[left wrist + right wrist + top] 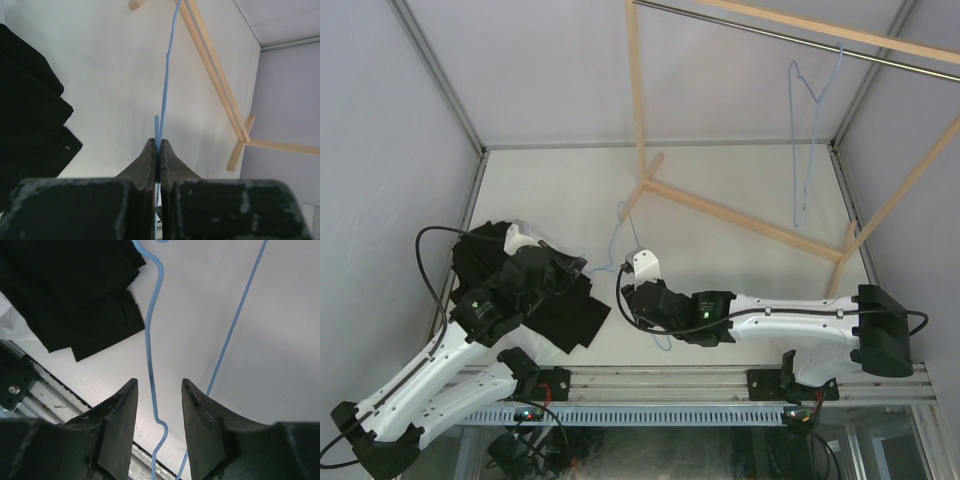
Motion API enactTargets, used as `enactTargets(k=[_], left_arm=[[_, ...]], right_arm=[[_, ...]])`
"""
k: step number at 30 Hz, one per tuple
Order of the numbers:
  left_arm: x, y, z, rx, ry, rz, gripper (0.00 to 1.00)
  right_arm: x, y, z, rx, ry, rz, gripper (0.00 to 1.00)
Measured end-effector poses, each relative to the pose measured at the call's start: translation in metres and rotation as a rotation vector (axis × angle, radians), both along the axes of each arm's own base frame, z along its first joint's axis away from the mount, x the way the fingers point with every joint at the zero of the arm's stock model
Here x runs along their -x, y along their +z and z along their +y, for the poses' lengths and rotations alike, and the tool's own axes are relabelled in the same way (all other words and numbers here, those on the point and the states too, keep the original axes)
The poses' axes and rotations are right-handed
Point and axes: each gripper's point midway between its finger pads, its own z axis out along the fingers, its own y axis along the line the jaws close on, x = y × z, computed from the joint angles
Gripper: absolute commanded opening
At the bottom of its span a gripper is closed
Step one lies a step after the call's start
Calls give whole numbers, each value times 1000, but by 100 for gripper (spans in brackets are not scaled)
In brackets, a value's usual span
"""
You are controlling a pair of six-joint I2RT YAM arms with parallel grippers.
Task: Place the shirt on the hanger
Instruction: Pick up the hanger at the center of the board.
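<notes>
A blue wire hanger (616,240) lies low over the table between my two grippers. My left gripper (580,268) is shut on one of its wires; in the left wrist view the wire (166,75) runs straight out from the closed gripper (159,142). My right gripper (626,294) is open. In the right wrist view a hanger wire (148,340) passes between the fingers of the gripper (159,385) without touching them. Only a small part of the white shirt (521,238) shows, under a black garment (535,295).
A second blue hanger (810,130) hangs from the metal rod of a wooden rack (740,215) at the back right. The black garment (25,125) fills the left side (75,290). The table's front rail (30,385) is close below the right gripper.
</notes>
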Motion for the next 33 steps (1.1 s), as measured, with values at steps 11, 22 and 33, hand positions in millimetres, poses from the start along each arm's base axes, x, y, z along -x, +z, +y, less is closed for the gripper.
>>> enactTargets(k=[11, 22, 33], left_arm=[[1, 9, 1, 15, 12, -3, 0], [3, 10, -2, 36, -2, 7, 1], [5, 18, -5, 29, -48, -37, 69]], right_arm=[[-3, -15, 0, 65, -8, -38, 41], [-13, -27, 10, 116, 15, -103, 18], [-21, -28, 8, 140, 6, -123, 0]])
